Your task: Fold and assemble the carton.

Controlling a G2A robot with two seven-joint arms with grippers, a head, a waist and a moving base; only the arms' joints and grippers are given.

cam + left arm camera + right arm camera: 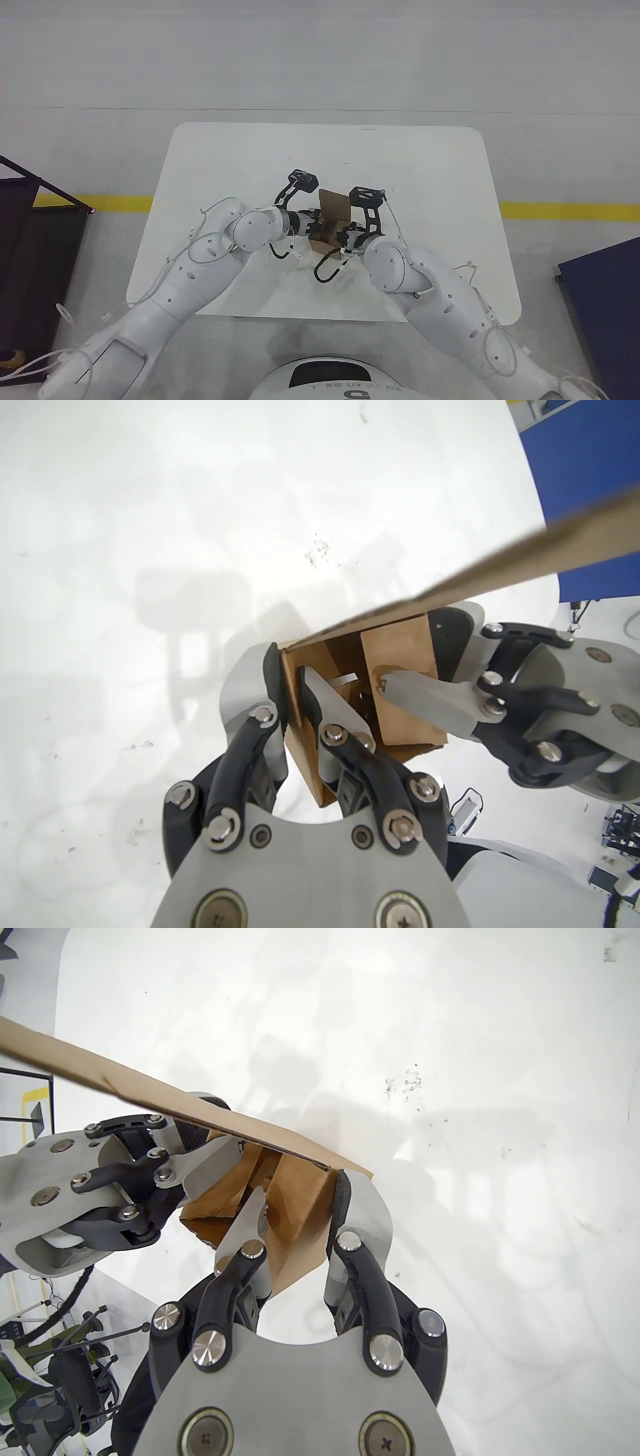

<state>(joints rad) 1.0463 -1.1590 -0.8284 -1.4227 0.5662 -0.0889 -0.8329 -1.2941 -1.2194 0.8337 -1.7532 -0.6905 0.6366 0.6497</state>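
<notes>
A small brown carton [330,215] stands on the middle of the white table [430,160], between my two grippers. My left gripper [292,690] is shut on one side wall of the carton [300,730], with one finger inside and one outside. On the opposite wall my right gripper [300,1190] sits part open, its inner finger [247,1220] reaching into the box. A long lid flap [500,570] stands open from the carton's top edge. In the left wrist view the right gripper's inner finger [425,697] presses on an inner panel.
Bare table surface lies all around the carton, with most room at the far side. A dark stand [30,230] is on the floor to the left, a blue panel [610,290] on the floor to the right, and a yellow floor line [570,210] runs behind.
</notes>
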